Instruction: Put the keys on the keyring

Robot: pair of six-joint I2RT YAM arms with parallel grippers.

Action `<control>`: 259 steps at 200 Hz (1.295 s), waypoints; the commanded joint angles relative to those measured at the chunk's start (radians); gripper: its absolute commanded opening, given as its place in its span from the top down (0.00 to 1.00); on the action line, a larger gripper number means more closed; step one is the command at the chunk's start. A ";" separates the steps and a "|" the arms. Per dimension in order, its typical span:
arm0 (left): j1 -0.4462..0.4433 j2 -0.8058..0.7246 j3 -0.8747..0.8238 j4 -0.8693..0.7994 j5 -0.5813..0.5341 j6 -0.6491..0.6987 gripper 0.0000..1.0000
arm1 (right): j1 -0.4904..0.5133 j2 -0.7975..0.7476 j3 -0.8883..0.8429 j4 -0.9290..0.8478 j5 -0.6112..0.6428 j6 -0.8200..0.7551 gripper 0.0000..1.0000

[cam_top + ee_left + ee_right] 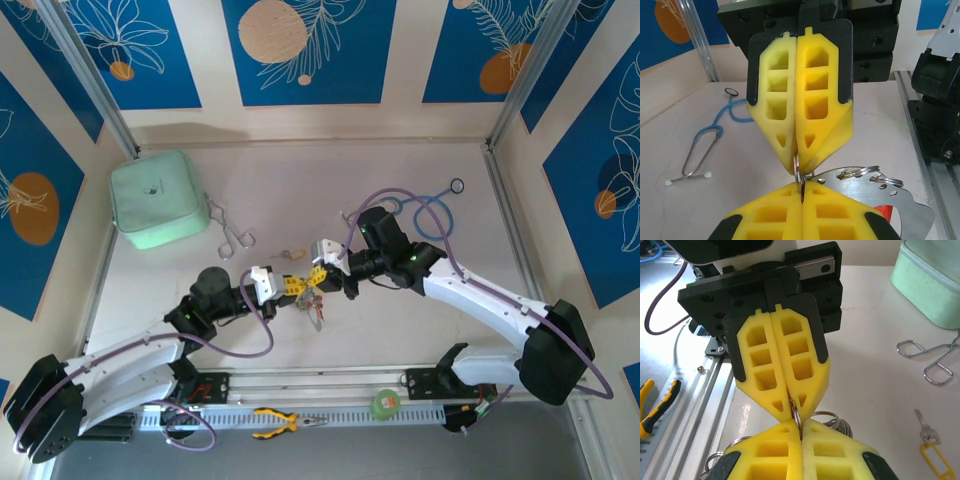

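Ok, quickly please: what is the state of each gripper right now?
Left gripper: closed, pinching the thin metal keyring at its fingertips.
Right gripper: closed, pinching the same keyring from the opposite side.

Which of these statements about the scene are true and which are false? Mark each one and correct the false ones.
1. The left tool and the right tool are both shut on the keyring. True.
2. The forceps lie inside the mint-green case. False: they lie on the table beside the case.
3. A yellow-tagged key lies loose on the table. True.
4. The left tool holds the stethoscope. False: the stethoscope lies on the table, untouched.
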 commanded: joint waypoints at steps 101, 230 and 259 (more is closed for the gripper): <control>-0.004 -0.029 0.123 -0.280 -0.079 0.157 0.76 | 0.138 0.097 0.273 -0.402 0.286 -0.232 1.00; -0.004 -0.038 0.029 -0.024 -0.056 0.060 1.00 | 0.000 -0.074 0.006 -0.050 0.045 0.012 0.65; -0.003 -0.037 0.003 0.045 -0.044 0.034 1.00 | -0.004 -0.057 -0.016 -0.023 0.033 0.031 0.65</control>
